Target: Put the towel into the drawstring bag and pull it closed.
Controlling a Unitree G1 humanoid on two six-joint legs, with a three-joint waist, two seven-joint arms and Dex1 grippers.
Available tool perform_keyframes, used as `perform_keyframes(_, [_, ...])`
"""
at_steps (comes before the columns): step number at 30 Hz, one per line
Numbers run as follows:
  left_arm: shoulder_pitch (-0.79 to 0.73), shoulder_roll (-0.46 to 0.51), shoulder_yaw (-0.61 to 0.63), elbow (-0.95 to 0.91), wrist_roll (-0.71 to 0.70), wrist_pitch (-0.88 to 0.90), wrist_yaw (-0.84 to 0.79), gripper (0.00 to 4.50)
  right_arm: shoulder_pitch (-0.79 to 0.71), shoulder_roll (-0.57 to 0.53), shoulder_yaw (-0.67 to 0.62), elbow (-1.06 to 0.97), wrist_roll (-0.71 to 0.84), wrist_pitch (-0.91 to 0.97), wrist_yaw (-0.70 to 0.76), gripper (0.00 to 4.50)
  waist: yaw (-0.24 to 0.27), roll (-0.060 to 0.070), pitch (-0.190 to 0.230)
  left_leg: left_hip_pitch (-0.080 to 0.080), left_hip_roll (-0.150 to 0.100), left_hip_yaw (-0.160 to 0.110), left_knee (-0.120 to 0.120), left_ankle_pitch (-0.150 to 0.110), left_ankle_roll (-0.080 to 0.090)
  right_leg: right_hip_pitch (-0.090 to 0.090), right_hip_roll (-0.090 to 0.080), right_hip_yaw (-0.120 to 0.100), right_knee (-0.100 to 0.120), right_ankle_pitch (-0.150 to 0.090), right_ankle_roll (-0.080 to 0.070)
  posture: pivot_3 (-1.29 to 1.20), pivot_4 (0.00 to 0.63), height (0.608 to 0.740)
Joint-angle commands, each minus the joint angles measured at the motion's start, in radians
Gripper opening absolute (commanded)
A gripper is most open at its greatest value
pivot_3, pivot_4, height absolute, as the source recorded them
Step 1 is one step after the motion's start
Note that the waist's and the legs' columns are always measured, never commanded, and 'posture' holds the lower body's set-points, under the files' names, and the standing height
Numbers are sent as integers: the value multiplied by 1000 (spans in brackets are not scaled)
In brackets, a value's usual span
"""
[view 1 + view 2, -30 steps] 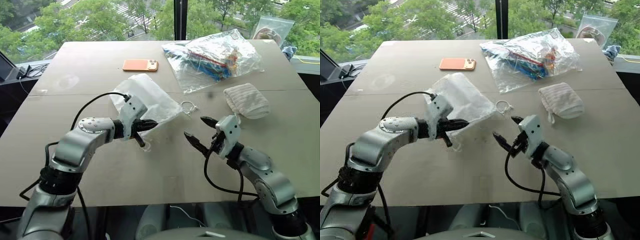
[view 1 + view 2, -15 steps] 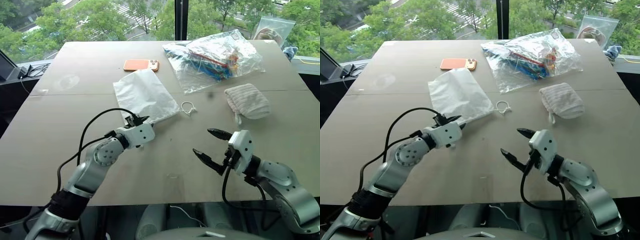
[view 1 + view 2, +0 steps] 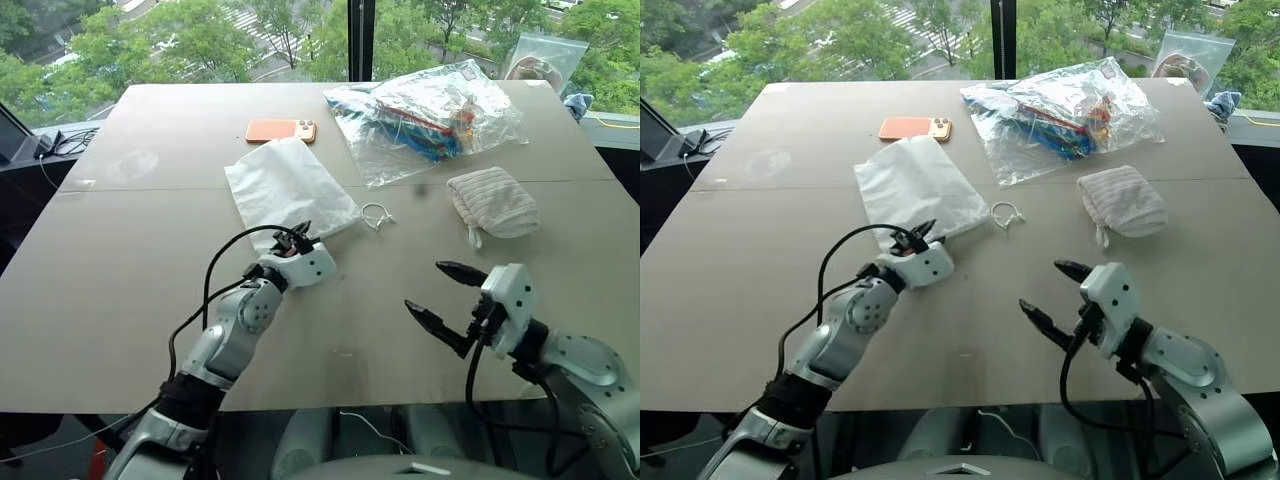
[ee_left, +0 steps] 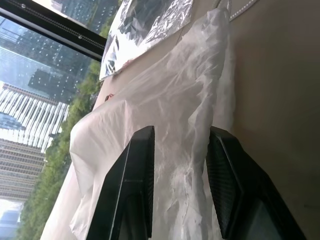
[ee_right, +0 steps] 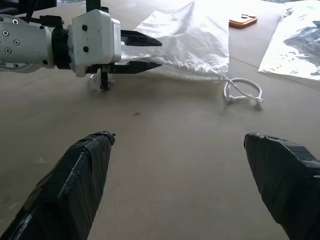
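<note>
White fabric of the drawstring bag [image 3: 289, 190] lies flat mid-table with your left gripper [image 3: 302, 235], jaws partly apart, straddling its near edge, while right of the bag your right gripper [image 3: 446, 295] gapes empty and the towel [image 3: 493, 203] rests farther right.

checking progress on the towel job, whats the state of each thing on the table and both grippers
drawstring bag: lying flat on the table, cord loose beside it
towel: on the table, outside the bag
left gripper: fingers apart, straddling the bag's near edge
right gripper: open, holding nothing
clear plastic bag: lying at the far side, with colourful items inside
phone: lying camera side up
</note>
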State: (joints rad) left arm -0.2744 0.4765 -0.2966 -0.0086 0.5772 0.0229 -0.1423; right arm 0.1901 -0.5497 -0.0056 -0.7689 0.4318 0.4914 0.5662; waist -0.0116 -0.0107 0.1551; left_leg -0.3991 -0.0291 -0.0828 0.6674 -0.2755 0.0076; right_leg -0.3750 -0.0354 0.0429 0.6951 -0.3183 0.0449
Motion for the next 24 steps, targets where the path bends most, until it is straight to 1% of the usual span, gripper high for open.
perform_keyframes(1, [-39, -38, 33, 17, -44, 28, -23, 990, 3, -2, -11, -40, 9, -5, -9, 4500, 0, 0, 0, 0, 0, 0, 0, 0, 0, 0, 0, 0, 0, 0, 0, 0, 150, 740])
perform_keyframes(4, [-74, -113, 99, 18, -211, 148, -148, 26, 2, 3, -4, -31, -5, -14, -18, 4500, 5, 0, -1, 0, 0, 0, 1, 0, 0, 1, 0, -1, 0, 0, 0, 0, 150, 740])
perform_keyframes(5, [-86, -133, 127, 19, -261, 193, -179, 26, 0, 4, -3, -28, -12, -18, -20, 4500, 2, 0, -1, 0, 0, -1, 1, 0, 0, 1, 0, -1, 0, 0, 0, 0, 150, 740])
perform_keyframes(6, [-105, -166, 178, 16, -350, 298, -228, 26, -7, 6, -5, -22, -14, -20, -22, 4500, 1, 0, -1, 0, 0, 0, 2, 0, 0, 1, 0, -1, 0, 0, 0, 0, 150, 740])
perform_keyframes(8, [-153, -193, 267, 28, -489, 438, -300, 26, -26, 6, -8, -6, -29, -23, -29, 4500, -1, 0, -1, 0, 0, -1, 2, 1, -1, 1, 0, -1, 0, 0, 0, 0, 150, 740])
perform_keyframes(9, [-186, -210, 329, 22, -589, 550, -343, 26, -36, 6, -11, 3, -32, -25, -29, 4500, -4, 0, 0, 0, 0, 0, 2, 1, -2, 1, 0, -1, 0, 0, 0, 0, 150, 740])
perform_keyframes(10, [-218, -206, 372, 17, -656, 637, -375, 26, -45, 7, -14, 14, -38, -28, -31, 4500, -5, 0, 0, 0, 0, -1, 2, 1, -2, 1, 1, -1, 1, 0, 0, 0, 150, 740])
perform_keyframes(12, [-293, -212, 490, 4, -838, 892, -430, 26, -62, 5, -15, 44, -60, -43, -34, 4500, -6, 0, 0, 0, 0, -1, 2, 1, -2, 1, 2, -2, 1, 0, 0, 0, 150, 740])
perform_keyframes(14, [-348, -208, 567, -10, -948, 1075, -443, 26, -79, 6, -15, 74, -83, -48, -45, 4500, -7, 0, 0, 0, 0, -1, 2, 3, -4, 1, 2, -2, 1, 0, 0, 0, 150, 740])
perform_keyframes(16, [-385, -204, 622, -27, -1028, 1203, -442, 26, -98, 12, -19, 100, -95, -46, -57, 4500, -6, 0, 0, 0, 0, -1, 2, 3, -5, 1, 2, -2, 0, 0, 0, 0, 150, 740])
perform_keyframes(18, [-432, -220, 702, -25, -1089, 1330, -408, 26, -134, 27, -31, 140, -160, -62, -122, 4500, -6, -1, 0, 0, 0, -1, 2, 3, -5, 1, 1, -2, 0, 0, 0, 0, 150, 740])
perform_keyframes(20, [-464, -230, 756, -26, -1140, 1449, -394, 26, -186, 34, -33, 186, -191, -32, -159, 4500, -6, -1, 0, 0, 0, -1, 3, 3, -5, 1, 1, -1, 1, 0, 0, 0, 150, 740])
perform_keyframes(22, [-455, -233, 752, -42, -1149, 1474, -371, 26, -253, 32, -48, 250, -163, 15, -149, 4500, -9, -1, 0, 0, 0, -1, 3, 3, -5, 1, 1, -1, 1, 0, 0, 0, 150, 740])
perform_keyframes(24, [-466, -266, 799, -32, -1164, 1519, -340, 26, -310, -5, -54, 326, -199, 20, -142, 4500, -7, -1, 0, 1, 0, -1, 2, 3, -5, 1, 1, -1, 1, 0, 0, 0, 150, 740])
